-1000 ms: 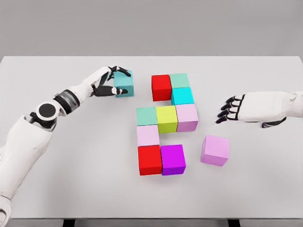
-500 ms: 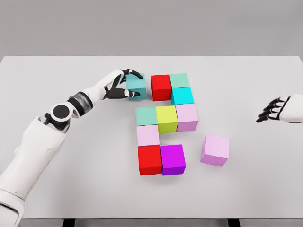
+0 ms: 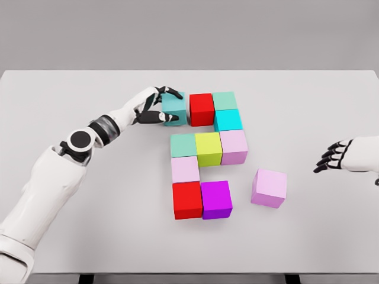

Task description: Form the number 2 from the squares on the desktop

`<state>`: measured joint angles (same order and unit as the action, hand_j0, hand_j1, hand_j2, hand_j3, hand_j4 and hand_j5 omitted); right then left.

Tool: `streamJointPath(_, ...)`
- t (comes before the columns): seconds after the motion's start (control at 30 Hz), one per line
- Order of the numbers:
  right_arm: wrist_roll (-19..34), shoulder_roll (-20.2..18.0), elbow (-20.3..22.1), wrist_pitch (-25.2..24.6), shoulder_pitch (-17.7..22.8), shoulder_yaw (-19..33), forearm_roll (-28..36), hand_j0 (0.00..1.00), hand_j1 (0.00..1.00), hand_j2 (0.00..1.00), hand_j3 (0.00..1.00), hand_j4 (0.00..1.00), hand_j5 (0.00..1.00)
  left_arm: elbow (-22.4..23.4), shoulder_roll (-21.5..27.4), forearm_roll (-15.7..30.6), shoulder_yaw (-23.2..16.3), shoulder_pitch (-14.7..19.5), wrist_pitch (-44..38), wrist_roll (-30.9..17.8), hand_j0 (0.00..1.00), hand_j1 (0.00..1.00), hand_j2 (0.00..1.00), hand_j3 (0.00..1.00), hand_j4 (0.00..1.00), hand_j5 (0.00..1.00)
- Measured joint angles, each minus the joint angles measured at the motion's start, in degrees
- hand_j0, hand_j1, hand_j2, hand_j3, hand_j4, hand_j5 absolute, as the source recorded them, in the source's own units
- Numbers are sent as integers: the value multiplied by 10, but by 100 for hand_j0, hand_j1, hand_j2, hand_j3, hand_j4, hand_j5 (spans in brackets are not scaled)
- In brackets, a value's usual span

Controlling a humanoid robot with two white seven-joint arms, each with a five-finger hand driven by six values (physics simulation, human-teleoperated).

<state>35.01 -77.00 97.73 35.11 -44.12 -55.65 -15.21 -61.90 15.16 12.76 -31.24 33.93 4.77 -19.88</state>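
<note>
The pale grey worktop [image 3: 71,236] carries a cluster of coloured cubes at centre. The left robot hand [image 3: 159,106], toward eleven o'clock, curls its fingers around a teal cube [image 3: 175,106] just short of the red cube [image 3: 201,109] of the top row. The right robot hand [image 3: 333,157], at three o'clock, hangs relaxed and holds nothing. A loose pink cube [image 3: 269,187] sits at four o'clock, apart from the purple cube [image 3: 216,199].

Teal cube [image 3: 175,106], two red cubes [image 3: 202,109], mint, cyan [image 3: 228,120], yellow-green [image 3: 208,148], pinks, purple [image 3: 216,199]. White table [image 3: 89,225]. White arms, black fingers [image 3: 159,116].
</note>
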Motion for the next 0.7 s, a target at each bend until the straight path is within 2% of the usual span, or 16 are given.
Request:
streamJointPath(0.5, 0, 6, 1, 0, -3, -9, -1, 100, 100, 100, 100, 100, 100, 22, -7, -1, 0, 11, 2, 0, 56, 56, 56, 56, 56, 56)
streamJointPath(0.7, 0, 29, 15, 0, -6, -35, -8, 100, 100, 100, 100, 100, 100, 29, -10, -2, -1, 11, 4, 0, 56, 56, 56, 56, 56, 56)
